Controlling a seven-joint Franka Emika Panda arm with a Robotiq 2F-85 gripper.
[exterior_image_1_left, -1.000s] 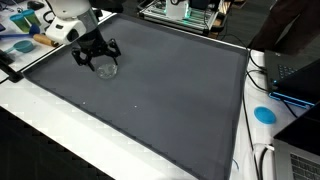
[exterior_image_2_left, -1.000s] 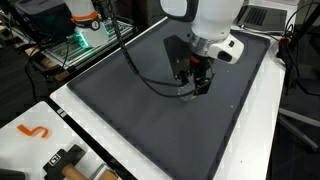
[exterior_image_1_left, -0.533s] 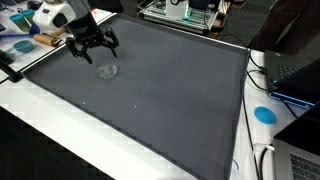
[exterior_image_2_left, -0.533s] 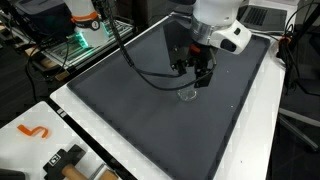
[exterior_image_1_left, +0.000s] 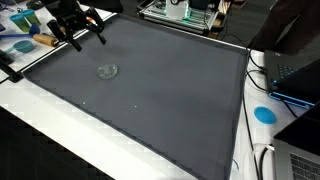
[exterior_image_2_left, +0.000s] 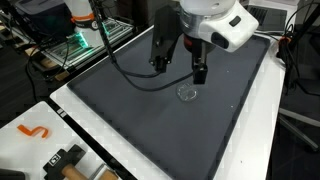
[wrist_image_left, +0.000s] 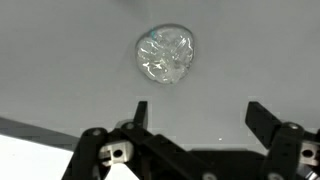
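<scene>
A small clear crumpled object, like a glass or plastic piece (exterior_image_1_left: 108, 71), lies on the dark grey mat (exterior_image_1_left: 160, 100). It also shows in an exterior view (exterior_image_2_left: 186, 93) and in the wrist view (wrist_image_left: 165, 55). My gripper (exterior_image_1_left: 82, 32) is open and empty, raised well above the mat and apart from the clear object. In an exterior view the gripper (exterior_image_2_left: 178, 68) hangs above it. In the wrist view the two fingers (wrist_image_left: 198, 113) are spread wide with nothing between them.
The mat sits on a white table (exterior_image_1_left: 60, 125). A blue disc (exterior_image_1_left: 264, 114) and laptops (exterior_image_1_left: 292, 75) are at one side. A rack with electronics (exterior_image_2_left: 75, 45) and an orange hook shape (exterior_image_2_left: 33, 131) stand near the table's edges. Clutter lies behind the arm (exterior_image_1_left: 25, 40).
The gripper has risen almost straight up, away from the clear object. The object stays where it was on the mat.
</scene>
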